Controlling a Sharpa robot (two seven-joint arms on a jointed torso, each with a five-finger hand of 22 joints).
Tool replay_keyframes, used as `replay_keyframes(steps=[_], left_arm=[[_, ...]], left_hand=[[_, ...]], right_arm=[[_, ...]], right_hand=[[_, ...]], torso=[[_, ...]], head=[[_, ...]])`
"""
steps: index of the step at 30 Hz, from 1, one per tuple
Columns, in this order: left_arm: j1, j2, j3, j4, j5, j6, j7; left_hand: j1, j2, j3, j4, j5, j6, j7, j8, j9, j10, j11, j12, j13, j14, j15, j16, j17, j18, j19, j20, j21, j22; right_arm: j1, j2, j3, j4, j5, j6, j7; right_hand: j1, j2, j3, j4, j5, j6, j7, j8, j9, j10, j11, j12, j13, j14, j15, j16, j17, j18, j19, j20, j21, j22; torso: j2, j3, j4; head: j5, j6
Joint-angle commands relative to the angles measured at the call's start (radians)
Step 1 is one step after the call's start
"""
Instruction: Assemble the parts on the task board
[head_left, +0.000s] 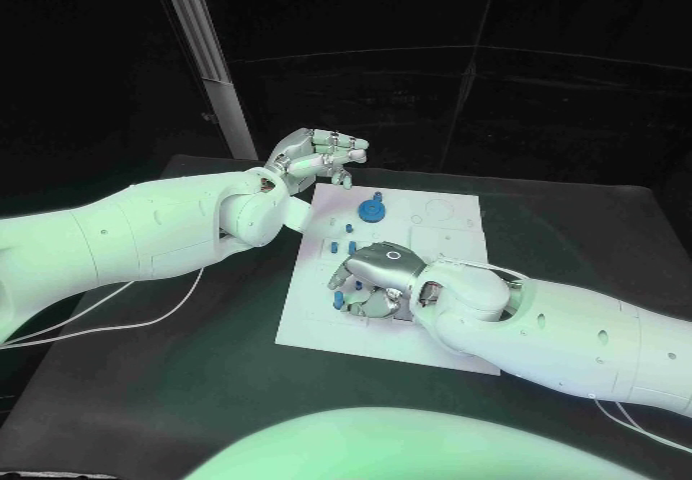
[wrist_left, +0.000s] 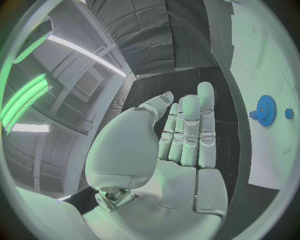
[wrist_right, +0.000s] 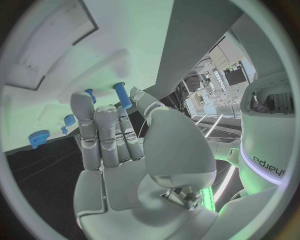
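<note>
The white task board (head_left: 440, 250) lies in the middle of the black table. A blue gear (head_left: 372, 211) stands near its far edge, also in the left wrist view (wrist_left: 267, 110) beside a small blue piece (wrist_left: 289, 113). Short blue pegs (head_left: 351, 245) stand along the board's left side. My right hand (head_left: 379, 281) hovers palm down over the left middle of the board. In the right wrist view its thumb and a fingertip flank a blue peg (wrist_right: 122, 95); a grip is unclear. My left hand (head_left: 320, 155) hangs above the board's far left corner with fingers (wrist_left: 187, 130) straight and nothing in them.
Shallow recesses (head_left: 433, 212) mark the board's far right part. A metal pole (head_left: 216, 70) rises behind the table at the back left. White cables (head_left: 144, 310) trail over the table's left side. Bare black table (head_left: 577, 230) lies right of the board.
</note>
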Motion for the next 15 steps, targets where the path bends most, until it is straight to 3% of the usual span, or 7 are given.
replay_keyframes(steps=[1, 5, 9, 10, 13, 15], left_arm=[[0.002, -0.001, 0.000, -0.001, 0.001, 0.015, -0.001], [0.002, 0.000, 0.000, -0.003, 0.001, 0.017, -0.002], [0.002, 0.002, 0.000, -0.005, 0.001, 0.021, -0.005], [0.001, 0.002, 0.000, -0.005, 0.001, 0.022, -0.006], [0.001, 0.002, -0.001, -0.006, 0.001, 0.026, -0.009], [0.001, 0.000, -0.003, -0.005, 0.001, 0.028, -0.011]], left_hand=[[-0.002, 0.010, -0.008, 0.000, -0.003, -0.008, 0.000, 0.005, -0.001, -0.007, 0.000, 0.005, 0.001, -0.007, 0.000, -0.006, -0.002, 0.006, 0.006, -0.001, -0.006, -0.001], [-0.002, 0.010, -0.008, 0.000, -0.003, -0.008, 0.000, 0.005, -0.001, -0.007, 0.000, 0.005, 0.001, -0.007, 0.000, -0.006, -0.002, 0.006, 0.006, -0.001, -0.006, -0.001], [-0.002, 0.010, -0.008, 0.000, -0.003, -0.008, 0.000, 0.005, -0.001, -0.007, 0.000, 0.005, 0.001, -0.007, 0.000, -0.006, -0.002, 0.006, 0.006, -0.001, -0.006, -0.001], [-0.002, 0.010, -0.008, 0.000, -0.003, -0.008, 0.000, 0.005, -0.001, -0.007, 0.000, 0.005, 0.001, -0.007, 0.000, -0.006, -0.002, 0.006, 0.006, -0.001, -0.006, -0.001], [-0.002, 0.010, -0.009, 0.000, -0.003, -0.008, 0.000, 0.006, -0.001, -0.008, 0.000, 0.005, 0.001, -0.008, 0.000, -0.008, -0.006, 0.006, 0.006, -0.001, -0.006, -0.002], [-0.002, 0.010, -0.009, 0.000, -0.003, -0.008, 0.000, 0.006, -0.001, -0.008, 0.000, 0.005, 0.001, -0.008, 0.000, -0.008, -0.006, 0.006, 0.006, -0.001, -0.006, -0.002]], right_arm=[[0.002, -0.013, 0.000, 0.011, 0.048, -0.126, 0.038], [0.002, -0.037, 0.001, 0.033, 0.096, -0.169, 0.060], [0.006, -0.082, 0.004, 0.071, 0.180, -0.166, 0.063], [0.008, -0.095, 0.009, 0.082, 0.201, -0.157, 0.059], [0.026, -0.161, 0.044, 0.127, 0.295, -0.098, 0.023], [0.039, -0.197, 0.053, 0.146, 0.337, -0.075, 0.007]], right_hand=[[0.004, 0.007, -0.016, 0.002, 0.007, -0.012, 0.001, -0.003, 0.000, -0.015, -0.001, 0.012, 0.002, -0.005, 0.000, -0.009, -0.009, 0.009, -0.005, -0.001, -0.008, -0.007], [0.016, 0.015, -0.034, 0.005, 0.010, -0.033, 0.001, -0.005, -0.001, -0.027, -0.001, 0.030, 0.004, -0.006, 0.000, -0.011, -0.018, 0.009, -0.005, -0.001, -0.015, -0.014], [0.021, 0.021, -0.043, 0.007, 0.010, -0.035, 0.002, -0.003, 0.000, -0.021, -0.002, 0.046, 0.005, -0.004, 0.000, -0.009, -0.019, 0.009, -0.002, 0.000, -0.016, -0.014], [0.023, 0.024, -0.045, 0.007, 0.011, -0.035, 0.002, -0.002, 0.001, -0.017, -0.002, 0.052, 0.006, -0.004, 0.000, -0.008, -0.019, 0.009, -0.001, 0.000, -0.016, -0.014], [0.024, 0.041, -0.051, 0.016, 0.012, -0.004, 0.000, 0.015, 0.009, 0.064, -0.011, 0.105, 0.018, 0.007, -0.006, 0.016, 0.002, 0.006, 0.012, -0.002, -0.002, 0.007], [0.034, 0.049, -0.047, 0.014, 0.011, 0.038, -0.021, 0.038, 0.018, 0.141, -0.034, 0.150, 0.031, 0.021, -0.022, 0.046, 0.034, 0.000, 0.032, -0.011, 0.024, 0.047]], torso=[[0.000, 0.0008, -0.0009], [-0.002, 0.0005, -0.0016], [-0.001, -0.0005, 0.0008], [-0.001, -0.0003, 0.0015], [-0.001, 0.0020, -0.0003], [-0.002, 0.0022, -0.0008]], head=[[-0.002, 0.006], [-0.005, 0.010], [-0.011, 0.017], [-0.013, 0.019], [-0.017, 0.028], [-0.023, 0.035]])
